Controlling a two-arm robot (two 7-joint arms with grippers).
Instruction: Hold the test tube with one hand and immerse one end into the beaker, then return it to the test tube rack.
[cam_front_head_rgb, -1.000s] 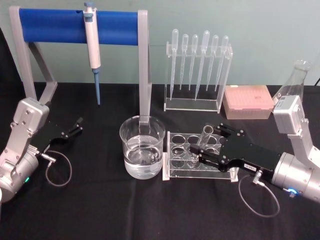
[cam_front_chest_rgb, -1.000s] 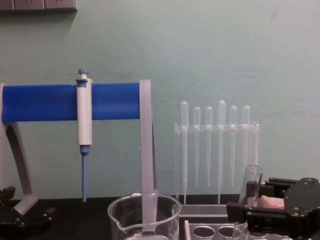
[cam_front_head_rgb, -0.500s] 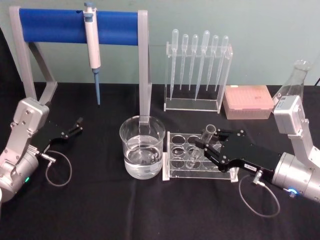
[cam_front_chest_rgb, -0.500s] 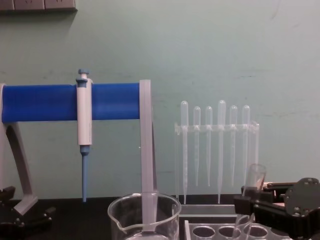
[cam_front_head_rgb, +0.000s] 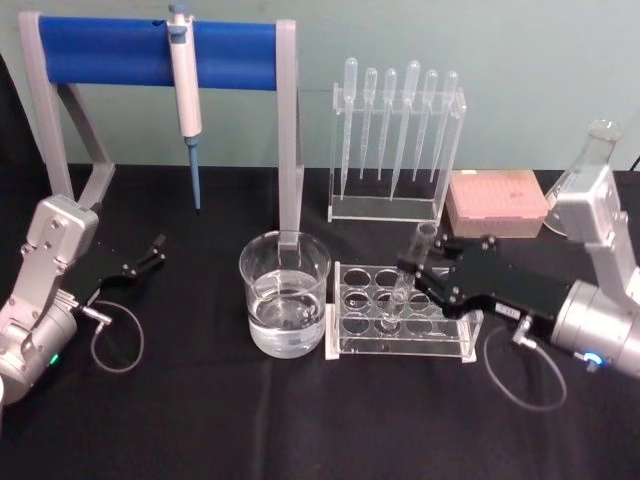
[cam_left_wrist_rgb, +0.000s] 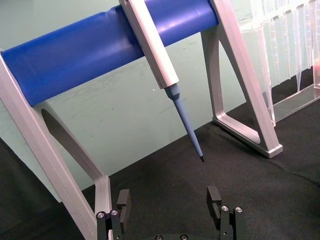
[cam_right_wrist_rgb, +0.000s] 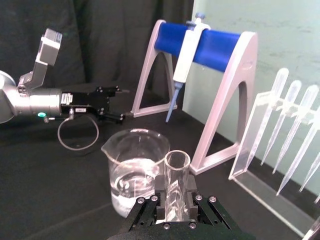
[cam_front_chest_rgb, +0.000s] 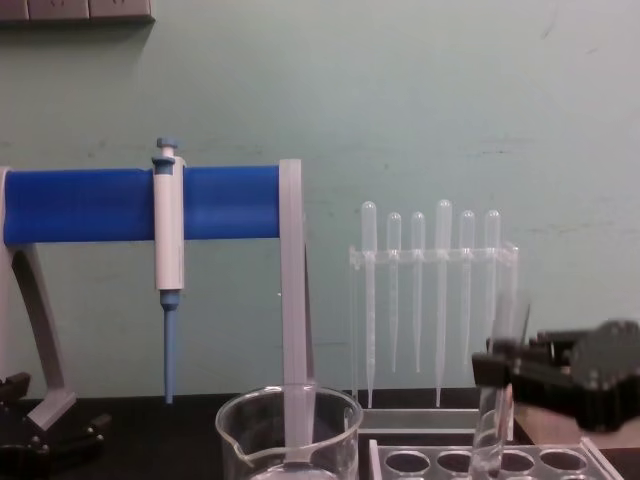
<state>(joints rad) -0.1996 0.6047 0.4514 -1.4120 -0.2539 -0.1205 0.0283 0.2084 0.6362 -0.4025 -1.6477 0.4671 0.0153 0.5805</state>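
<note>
The right gripper (cam_front_head_rgb: 412, 268) has risen since a second ago. The test tube (cam_front_head_rgb: 421, 244) has come up with it and now leans only slightly, its rim higher above the rack (cam_front_head_rgb: 400, 345). The black flat jaws pinch the tube's clear glass wall below its flared rim. From the right wrist view the open round mouth (cam_right_wrist_rgb: 177, 167) stands just above them. The tube's rounded foot sits at a hole in the rack's front row; whether it is clear of the plate cannot be told. The arm reaches in low from the right, its silver cylindrical wrist trailing one looped grey cable (cam_front_head_rgb: 520, 380).

The left gripper (cam_left_wrist_rgb: 170, 210) lies parked at the left on the black cloth worktop (cam_front_head_rgb: 300, 430), jaws spread.

One wide glass beaker (cam_front_head_rgb: 285, 325), with a rolled rim and partly filled with clear liquid, stands just left of the clear acrylic rack, which has three rows of round holes. Behind it, six frosted bulb-topped pipettes (cam_front_head_rgb: 395, 120) hang in one clear stand. One white-and-blue micropipette (cam_front_head_rgb: 184, 80) hangs on a blue bar (cam_front_head_rgb: 110, 50) with grey legs. One pink box (cam_front_head_rgb: 497, 200) and one conical glass flask (cam_front_head_rgb: 590, 150) sit at the far right.
</note>
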